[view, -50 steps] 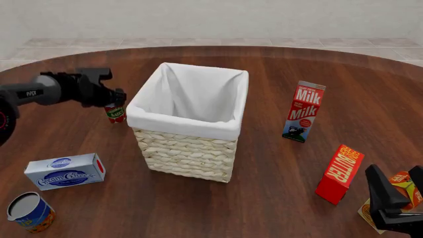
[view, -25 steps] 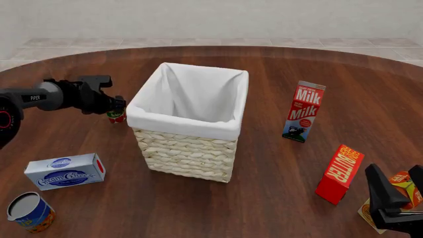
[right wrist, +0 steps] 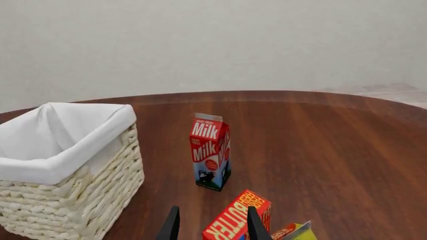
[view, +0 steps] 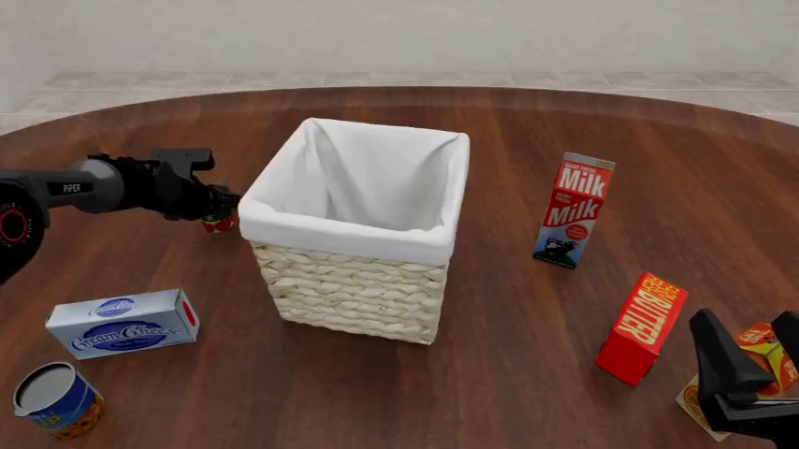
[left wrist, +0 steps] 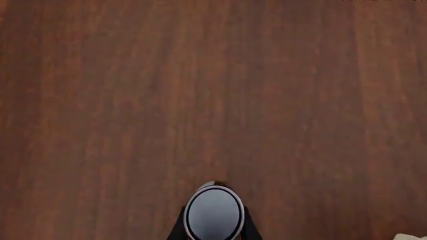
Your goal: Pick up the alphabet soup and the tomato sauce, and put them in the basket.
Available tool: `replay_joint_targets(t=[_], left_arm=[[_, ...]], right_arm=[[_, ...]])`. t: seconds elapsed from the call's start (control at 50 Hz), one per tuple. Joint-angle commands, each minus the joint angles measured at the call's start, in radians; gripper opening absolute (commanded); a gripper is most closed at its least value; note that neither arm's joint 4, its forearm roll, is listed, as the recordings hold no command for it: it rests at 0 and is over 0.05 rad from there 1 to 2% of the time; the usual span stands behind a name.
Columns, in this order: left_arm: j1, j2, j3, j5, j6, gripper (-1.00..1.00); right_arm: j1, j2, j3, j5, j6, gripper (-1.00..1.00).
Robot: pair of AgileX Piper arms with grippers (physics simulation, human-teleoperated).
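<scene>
even, bright, diffuse light; soft faint shadows, no glare; crisp simulator renders, no blur or edge distortion

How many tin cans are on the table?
2: the alphabet soup at the near left corner, and the tomato sauce beside the basket's left side, at the left gripper. None seem hidden.

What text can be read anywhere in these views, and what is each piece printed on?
"Milk", twice, on the milk carton.
"BUTTER" on the red butter box.
"Cream Cheese" on the blue and white box.
"PIPER" on the left arm.
The labels on the tomato sauce, the alphabet soup and the orange and yellow box are too small to read.
</scene>
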Motion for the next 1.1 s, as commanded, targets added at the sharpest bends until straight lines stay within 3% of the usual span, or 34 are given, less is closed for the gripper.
replay_joint_targets(t=[0.02, 0.42, 1.1], left_arm=[[0.006, 0.036, -0.001, 0.0, 0.007, -1.0], [0.025, -0.026, -0.001, 0.025, 0.031, -1.0], [0.009, -0.296, 0.108, 0.023, 0.073, -1.0]], right_arm=[[0.0, 0.003, 0.0, -0.003, 0.001, 1.0], [0.003, 0.003, 0.0, -0.003, -0.003, 1.0], [0.009, -0.008, -0.001, 0.001, -0.018, 1.0]])
